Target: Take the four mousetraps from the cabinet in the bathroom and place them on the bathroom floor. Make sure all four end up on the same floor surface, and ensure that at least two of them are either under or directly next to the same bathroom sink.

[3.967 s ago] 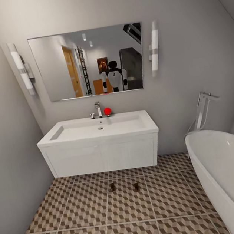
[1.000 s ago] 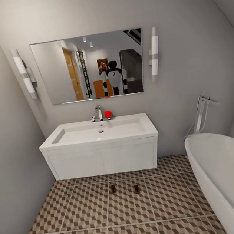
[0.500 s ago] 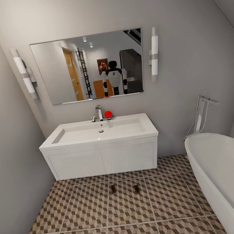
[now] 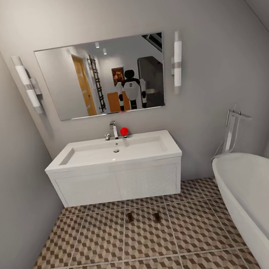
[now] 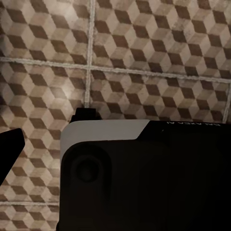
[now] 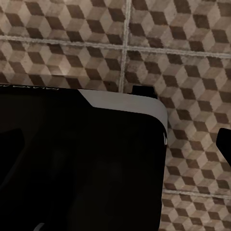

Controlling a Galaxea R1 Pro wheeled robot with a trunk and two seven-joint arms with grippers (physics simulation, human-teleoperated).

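left hand (image 5: 9, 149) hangs above bare bathroom floor (image 5: 144, 57).

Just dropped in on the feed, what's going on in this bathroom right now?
Nothing is being handled. The head view faces the sink, with two mousetraps lying on the patterned bathroom floor just in front of it, a little apart. The bathtub is on the right. Both wrist views look down at floor tiles.

Open floor (image 4: 103, 242) is lying before the sink (image 4: 114, 155); the bathtub (image 4: 266, 205) is crowding the right side.
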